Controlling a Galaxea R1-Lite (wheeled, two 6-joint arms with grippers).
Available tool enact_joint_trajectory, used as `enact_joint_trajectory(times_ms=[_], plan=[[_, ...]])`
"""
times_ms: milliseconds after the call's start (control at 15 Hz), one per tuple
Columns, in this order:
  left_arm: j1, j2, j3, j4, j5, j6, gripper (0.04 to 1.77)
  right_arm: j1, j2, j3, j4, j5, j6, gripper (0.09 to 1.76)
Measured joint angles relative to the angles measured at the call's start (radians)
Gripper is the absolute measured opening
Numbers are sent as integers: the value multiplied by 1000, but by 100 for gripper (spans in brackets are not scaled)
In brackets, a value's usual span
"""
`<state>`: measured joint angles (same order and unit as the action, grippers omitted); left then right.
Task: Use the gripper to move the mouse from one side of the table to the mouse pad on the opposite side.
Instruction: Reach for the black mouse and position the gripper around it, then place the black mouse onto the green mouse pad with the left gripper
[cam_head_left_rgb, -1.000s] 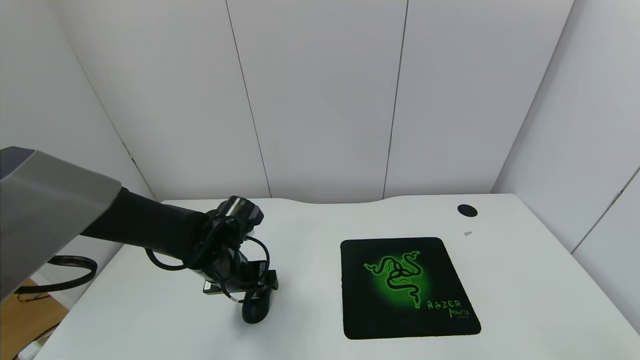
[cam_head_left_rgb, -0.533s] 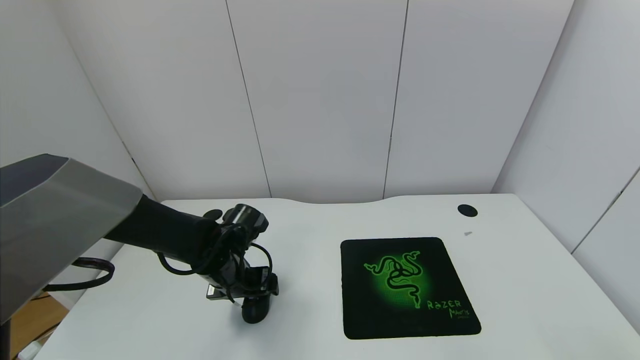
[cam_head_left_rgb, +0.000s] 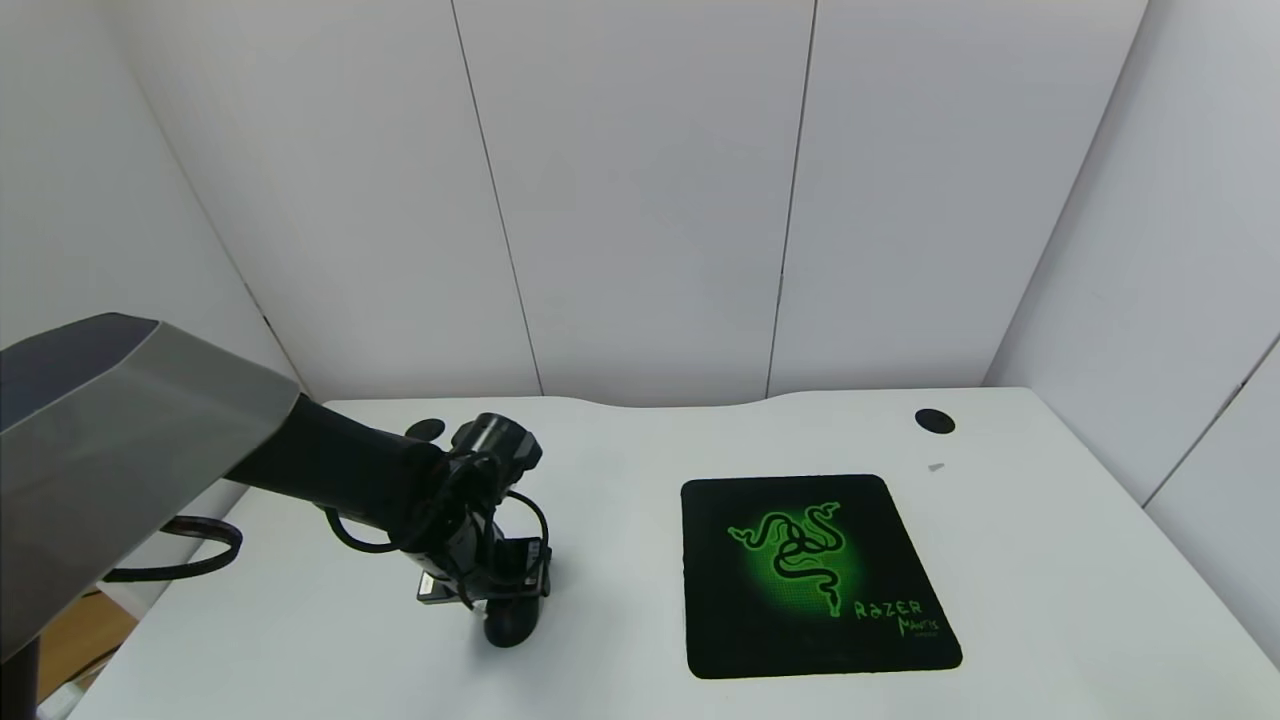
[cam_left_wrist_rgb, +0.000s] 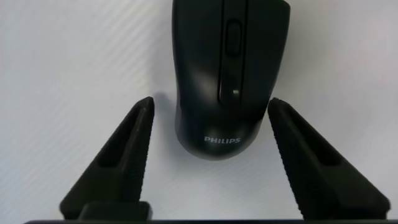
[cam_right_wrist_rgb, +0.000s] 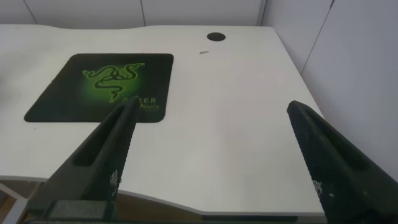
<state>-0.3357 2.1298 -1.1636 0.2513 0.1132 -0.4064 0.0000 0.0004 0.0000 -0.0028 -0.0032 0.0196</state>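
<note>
White walls stand all around the big smooth white table (cam_head_left_rgb: 620, 450), and your work is on its left side. Nearest you, the black left gripper (cam_left_wrist_rgb: 210, 109) hangs low over the small shiny black oval mouse (cam_left_wrist_rgb: 229, 74). Its two dark fingers (cam_left_wrist_rgb: 127, 155) are spread wide, one on each side of the mouse's back end, and only the right one seems to touch it. The mouse sits flat on the table.

Stay at this height, with the fingers at the mouse's sides, and squeeze slowly. Keep the mouse in the middle, because its round shiny sides could slip out.

Farther off to the right lies the square black mouse pad with the green snake logo (cam_head_left_rgb: 815, 575), well apart from the mouse. The right gripper (cam_right_wrist_rgb: 211, 162) waits off the table's near right edge, fingers wide open and holding nothing.
</note>
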Motion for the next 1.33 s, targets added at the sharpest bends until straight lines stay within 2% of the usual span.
enact_joint_trajectory(times_ms=[133, 267, 867, 1133, 1333], plan=[[-3, 1, -1, 0, -1, 0, 100, 0, 0, 0, 0, 0, 0, 171], [-3, 6, -3, 0, -1, 0, 93, 0, 0, 0, 0, 0, 0, 171], [-5, 0, -5, 4, 2, -5, 91, 0, 0, 0, 0, 0, 0, 171], [-24, -34, -32, 19, 16, -70, 90, 0, 0, 0, 0, 0, 0, 171], [-76, -54, -48, 23, 53, -133, 90, 0, 0, 0, 0, 0, 0, 171]])
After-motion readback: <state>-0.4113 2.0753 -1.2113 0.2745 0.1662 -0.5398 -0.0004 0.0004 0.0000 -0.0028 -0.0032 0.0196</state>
